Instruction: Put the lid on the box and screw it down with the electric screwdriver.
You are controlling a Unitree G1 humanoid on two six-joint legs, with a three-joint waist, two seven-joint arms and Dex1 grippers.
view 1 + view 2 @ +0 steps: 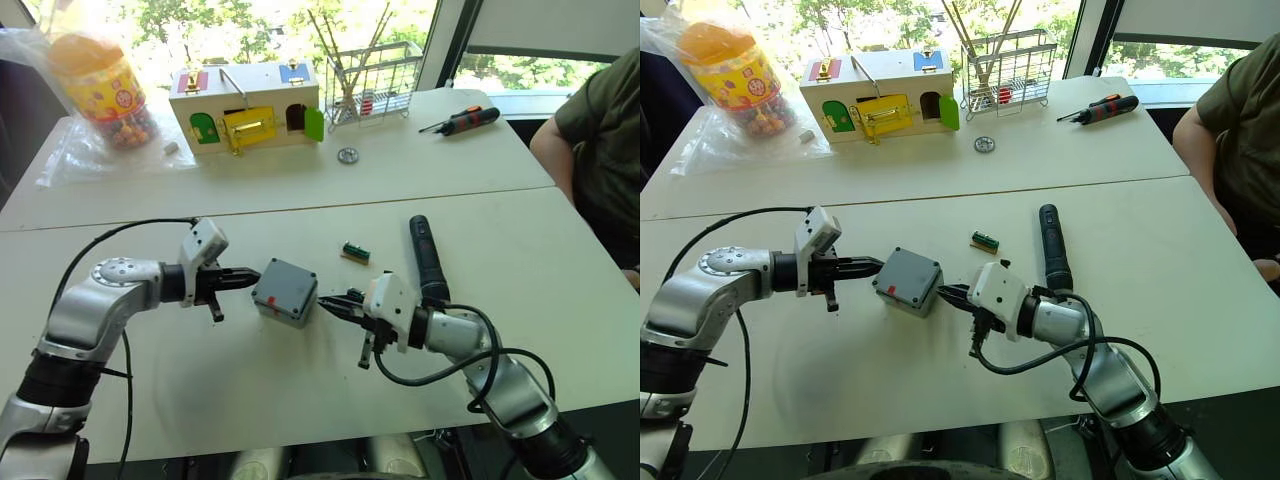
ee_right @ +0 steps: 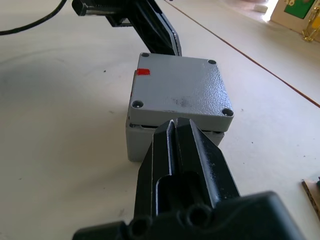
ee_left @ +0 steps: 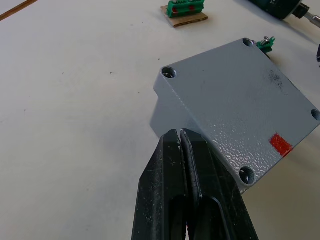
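Left eye view: box sits on the white surface wearing its lid, squeezed between left pincer and right pincer, both closed, tips against opposite sides. Electric screwdriver lies just beyond the right pincer.

no legible text (jar label unreadable)

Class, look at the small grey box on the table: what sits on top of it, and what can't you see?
The grey lid lies on the box, a red mark at one corner. The box's inside is covered.
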